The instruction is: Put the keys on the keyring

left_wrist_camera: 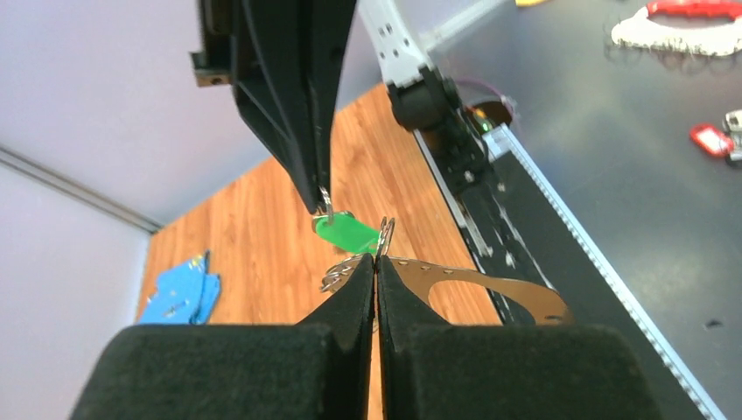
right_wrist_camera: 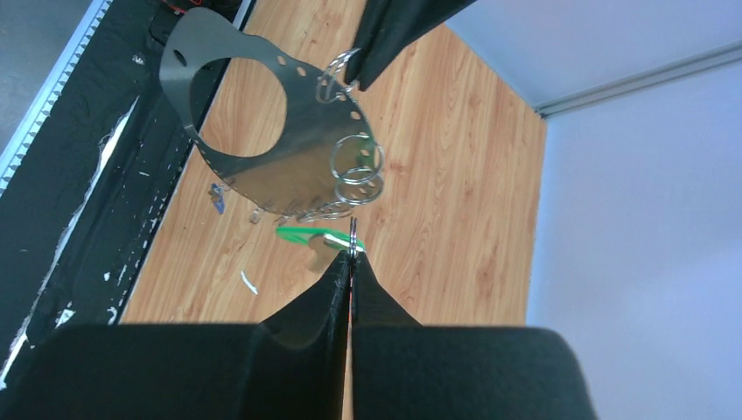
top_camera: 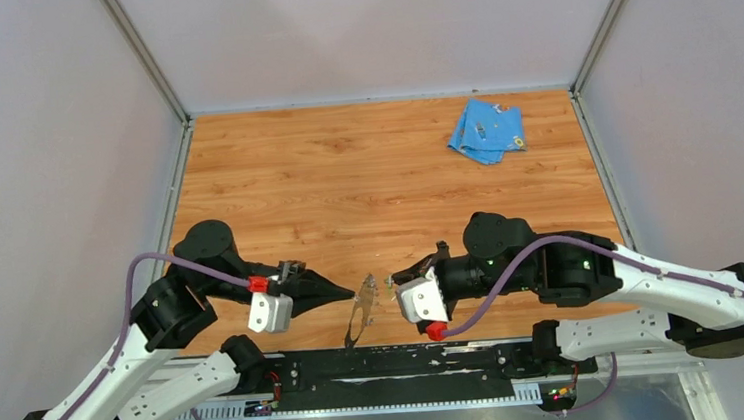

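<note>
The keyring (top_camera: 357,322) is a thin grey metal oval band hanging off the table between my two grippers; it also shows in the left wrist view (left_wrist_camera: 516,293) and the right wrist view (right_wrist_camera: 306,131). My left gripper (top_camera: 351,293) (left_wrist_camera: 376,262) is shut on a small split ring at the band's edge. My right gripper (top_camera: 391,284) (right_wrist_camera: 350,258) is shut on the small ring of the green key (left_wrist_camera: 346,232) (right_wrist_camera: 302,234), held just beside the band. A small bluish thing (right_wrist_camera: 217,198), possibly the blue key, hangs from the band.
A light-blue cloth (top_camera: 485,131) (left_wrist_camera: 179,293) lies at the far right of the wooden table. Several loose split rings (right_wrist_camera: 359,175) hang on the band. The black base rail (top_camera: 400,363) runs along the near edge.
</note>
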`<move>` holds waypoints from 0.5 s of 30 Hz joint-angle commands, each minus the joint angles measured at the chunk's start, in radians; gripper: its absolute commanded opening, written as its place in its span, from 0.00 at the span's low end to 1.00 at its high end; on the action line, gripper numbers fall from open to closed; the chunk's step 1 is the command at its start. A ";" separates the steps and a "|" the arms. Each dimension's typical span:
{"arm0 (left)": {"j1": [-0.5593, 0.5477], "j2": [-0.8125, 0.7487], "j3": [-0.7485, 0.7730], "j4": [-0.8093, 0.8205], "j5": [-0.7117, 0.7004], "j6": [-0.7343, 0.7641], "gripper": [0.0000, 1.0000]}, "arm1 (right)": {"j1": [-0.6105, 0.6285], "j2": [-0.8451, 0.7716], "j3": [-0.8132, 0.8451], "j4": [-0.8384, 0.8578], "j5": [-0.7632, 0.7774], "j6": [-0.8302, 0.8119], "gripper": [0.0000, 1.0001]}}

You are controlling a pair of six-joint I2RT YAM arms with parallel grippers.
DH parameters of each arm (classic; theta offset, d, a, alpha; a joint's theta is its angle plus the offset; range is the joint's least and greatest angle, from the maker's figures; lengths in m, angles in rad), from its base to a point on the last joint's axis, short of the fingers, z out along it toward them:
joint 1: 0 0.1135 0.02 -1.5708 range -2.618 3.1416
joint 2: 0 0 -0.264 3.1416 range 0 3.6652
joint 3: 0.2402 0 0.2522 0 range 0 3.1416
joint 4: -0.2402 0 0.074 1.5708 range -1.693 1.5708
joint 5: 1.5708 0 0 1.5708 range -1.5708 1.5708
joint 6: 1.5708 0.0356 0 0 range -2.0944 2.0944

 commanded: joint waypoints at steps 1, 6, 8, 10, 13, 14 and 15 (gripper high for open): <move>0.004 -0.005 0.047 0.214 0.046 -0.141 0.00 | 0.037 -0.037 0.068 -0.041 0.037 -0.080 0.00; 0.004 0.021 0.066 0.365 0.098 -0.303 0.00 | 0.056 -0.062 0.105 -0.038 0.010 -0.109 0.00; 0.003 0.031 0.072 0.395 0.104 -0.345 0.00 | 0.057 -0.074 0.116 -0.027 -0.024 -0.108 0.00; 0.001 0.036 0.078 0.412 0.108 -0.370 0.00 | 0.060 -0.081 0.133 -0.024 -0.048 -0.106 0.00; -0.010 0.047 0.086 0.423 0.108 -0.393 0.00 | 0.064 -0.083 0.131 -0.006 -0.060 -0.112 0.00; -0.014 0.052 0.087 0.425 0.109 -0.393 0.00 | 0.066 -0.082 0.126 0.003 -0.063 -0.118 0.00; -0.016 0.056 0.086 0.424 0.107 -0.394 0.00 | 0.068 -0.083 0.119 0.015 -0.065 -0.120 0.00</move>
